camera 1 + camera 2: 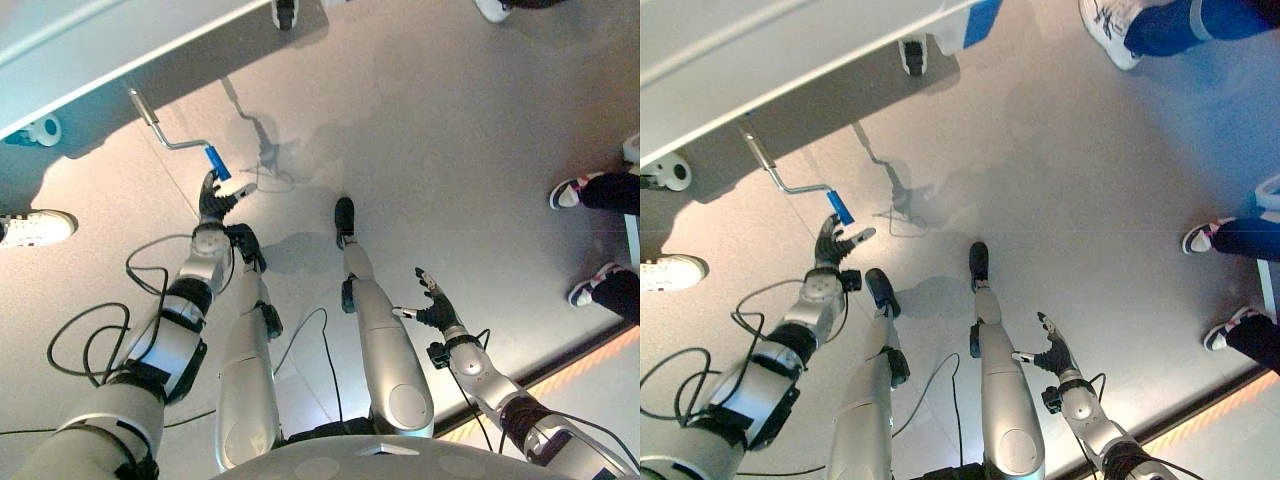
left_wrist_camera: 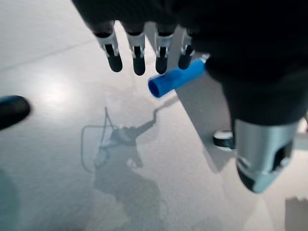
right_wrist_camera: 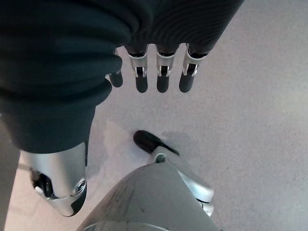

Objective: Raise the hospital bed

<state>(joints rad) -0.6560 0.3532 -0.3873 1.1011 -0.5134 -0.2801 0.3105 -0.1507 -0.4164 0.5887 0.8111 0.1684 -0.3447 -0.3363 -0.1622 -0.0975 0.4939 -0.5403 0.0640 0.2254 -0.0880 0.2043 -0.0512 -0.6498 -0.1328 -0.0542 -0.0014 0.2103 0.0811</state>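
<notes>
- Left eye view: the left hand point(image 1: 212, 200), fingers spread, reaches up to the blue grip point(image 1: 217, 162) of a bent metal crank point(image 1: 160, 130) jutting from under the hospital bed point(image 1: 90, 45).
- Right eye view: the right hand point(image 1: 1053, 352) hangs low with fingers relaxed, holding nothing. People's shoes point(image 1: 1210, 238) stand nearby.
- Left wrist view: straight fingers point(image 2: 138, 53) beside the blue grip, not curled around it.
- Right wrist view: straight fingers point(image 3: 162, 71) over grey floor point(image 3: 250, 120).
</notes>
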